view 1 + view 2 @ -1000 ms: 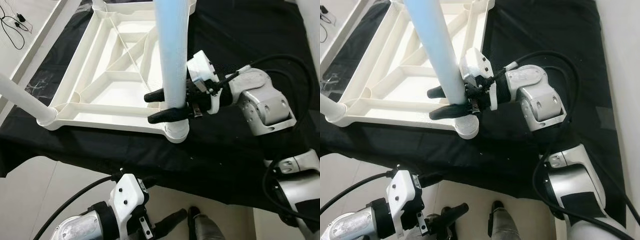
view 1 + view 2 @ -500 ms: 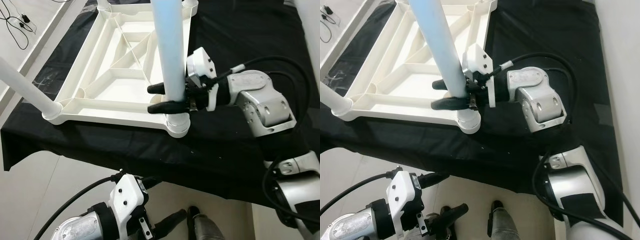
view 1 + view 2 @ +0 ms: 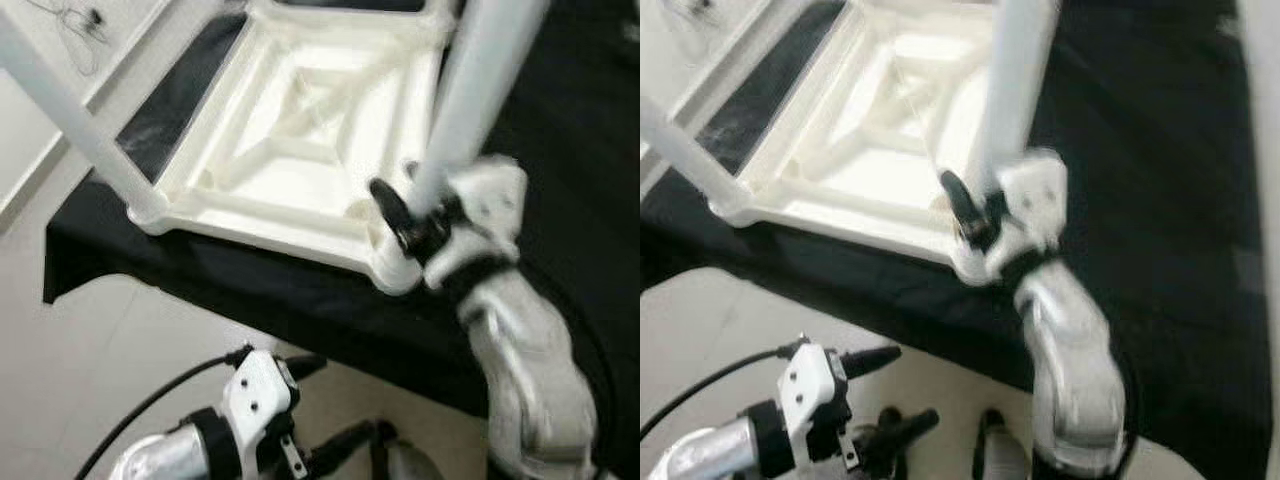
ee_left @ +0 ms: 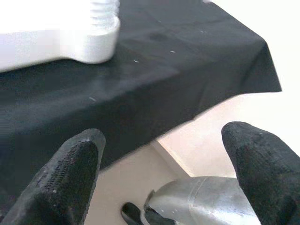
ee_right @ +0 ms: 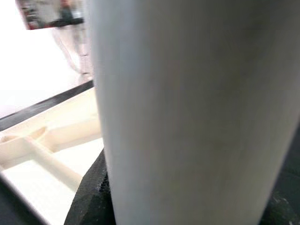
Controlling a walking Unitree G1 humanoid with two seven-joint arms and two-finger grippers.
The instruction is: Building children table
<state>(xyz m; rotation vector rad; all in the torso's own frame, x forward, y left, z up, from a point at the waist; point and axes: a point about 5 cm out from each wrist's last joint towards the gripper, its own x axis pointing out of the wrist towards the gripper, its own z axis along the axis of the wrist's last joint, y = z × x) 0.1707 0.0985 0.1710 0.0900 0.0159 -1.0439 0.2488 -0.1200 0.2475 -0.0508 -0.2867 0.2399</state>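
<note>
The white children's table top (image 3: 262,214) lies upside down on a black cloth (image 3: 560,120), ribs facing up. A white table leg (image 3: 472,95) stands in its near right corner socket. My right gripper (image 3: 402,216) is shut on the table leg just above the socket; in the right wrist view the leg (image 5: 187,112) sits close between the black fingers (image 5: 91,197). Another leg (image 3: 70,120) stands at the near left corner. My left gripper (image 4: 164,173) hangs low and open, below the cloth's edge, with a corner socket (image 4: 96,42) ahead of it.
The black cloth drapes over the front edge of the platform (image 3: 250,300). Pale floor (image 3: 110,350) lies below it. Black cables (image 3: 80,18) lie on the floor at the far left. A person's foot (image 3: 995,450) is near the left gripper.
The whole picture has shifted and blurred as the camera moved. My right arm has swung round to the near side of the leg, still holding it. The left arm has stayed low.
</note>
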